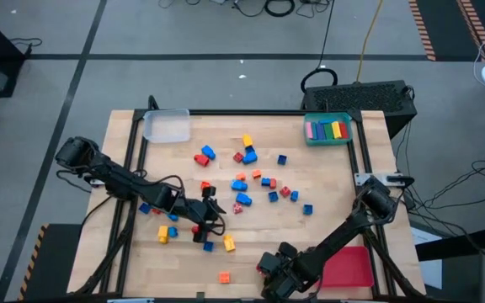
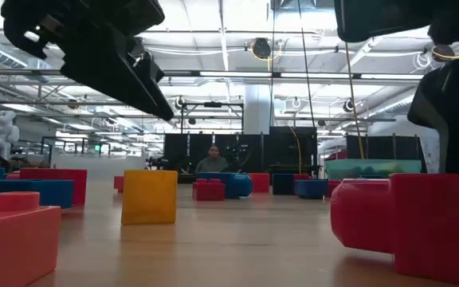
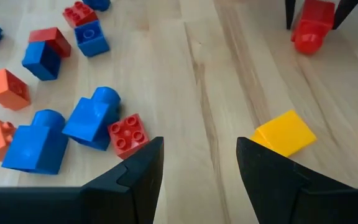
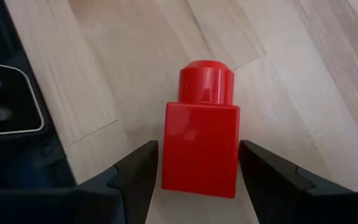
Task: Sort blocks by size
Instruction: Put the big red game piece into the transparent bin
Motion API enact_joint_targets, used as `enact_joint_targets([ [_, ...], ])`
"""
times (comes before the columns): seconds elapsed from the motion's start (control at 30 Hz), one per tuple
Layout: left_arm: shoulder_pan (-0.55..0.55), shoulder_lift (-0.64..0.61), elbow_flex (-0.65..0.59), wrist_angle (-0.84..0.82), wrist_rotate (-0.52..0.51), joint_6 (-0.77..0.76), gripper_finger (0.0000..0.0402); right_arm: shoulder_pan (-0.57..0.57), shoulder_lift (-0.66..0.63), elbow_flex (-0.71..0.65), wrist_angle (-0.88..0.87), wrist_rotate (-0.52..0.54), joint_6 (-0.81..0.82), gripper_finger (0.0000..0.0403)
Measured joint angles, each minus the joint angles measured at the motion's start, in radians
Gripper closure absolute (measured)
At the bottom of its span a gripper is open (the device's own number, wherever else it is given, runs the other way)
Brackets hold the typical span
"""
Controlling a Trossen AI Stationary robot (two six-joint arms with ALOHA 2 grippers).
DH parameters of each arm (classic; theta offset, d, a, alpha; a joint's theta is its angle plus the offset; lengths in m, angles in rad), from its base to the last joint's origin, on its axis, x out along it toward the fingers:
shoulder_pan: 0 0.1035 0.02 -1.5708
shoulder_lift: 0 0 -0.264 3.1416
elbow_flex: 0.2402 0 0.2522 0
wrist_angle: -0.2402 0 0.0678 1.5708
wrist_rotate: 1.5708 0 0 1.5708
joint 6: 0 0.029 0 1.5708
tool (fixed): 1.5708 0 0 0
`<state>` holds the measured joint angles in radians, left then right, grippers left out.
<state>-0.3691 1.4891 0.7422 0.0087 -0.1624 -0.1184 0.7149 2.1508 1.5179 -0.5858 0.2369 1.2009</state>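
Many small blocks lie scattered on the wooden table [image 1: 327, 189], in red, blue, orange and yellow. My right gripper [image 1: 272, 268] is at the near edge, open around a red single-stud block [image 4: 201, 140]. The low view shows this block large at the right [image 2: 409, 223]. My left gripper [image 1: 210, 225] hangs open over the table's left middle, with nothing between its fingers [image 3: 199, 155]. A red four-stud brick [image 3: 128, 134] lies by one of its fingers, and a yellow block [image 3: 284, 132] lies by the other. My right gripper has the red block between its two open fingers, which face two opposite flat sides [image 4: 169, 155] below the stud. The fingers slant steeply down from above. The block lies on its side with its stud [image 2: 357, 215] pointing level. Whether its underside touches the table, I cannot tell.
A clear tray [image 1: 167, 126] stands at the far left. At the far right, a teal tray [image 1: 327, 129] holds coloured bars. A red tray [image 1: 348, 268] lies just right of my right gripper. Loose blocks [image 1: 251, 181] fill the middle. A person [image 2: 212, 162] sits far behind the table.
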Motion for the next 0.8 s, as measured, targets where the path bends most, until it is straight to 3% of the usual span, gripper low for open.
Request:
enact_joint_targets([
  [0.17, -0.006, 0.069, 0.0, 0.078, 0.042, 0.019, 0.0198, -0.001, 0.003, 0.001, -0.009, 0.012, -0.023, 0.0207],
  [0.37, -0.035, 0.151, 0.0, 0.22, 0.079, 0.13, 0.0198, -0.009, 0.002, -0.001, 0.001, 0.053, -0.101, 0.0296],
  [0.53, -0.048, 0.165, 0.0, 0.331, 0.08, 0.16, 0.0198, -0.03, 0.002, -0.002, 0.027, 0.134, -0.182, 0.0296],
  [0.8, -0.048, 0.166, 0.0, 0.364, 0.149, 0.151, 0.019, -0.093, -0.017, -0.002, 0.037, 0.273, -0.311, 0.0292],
])
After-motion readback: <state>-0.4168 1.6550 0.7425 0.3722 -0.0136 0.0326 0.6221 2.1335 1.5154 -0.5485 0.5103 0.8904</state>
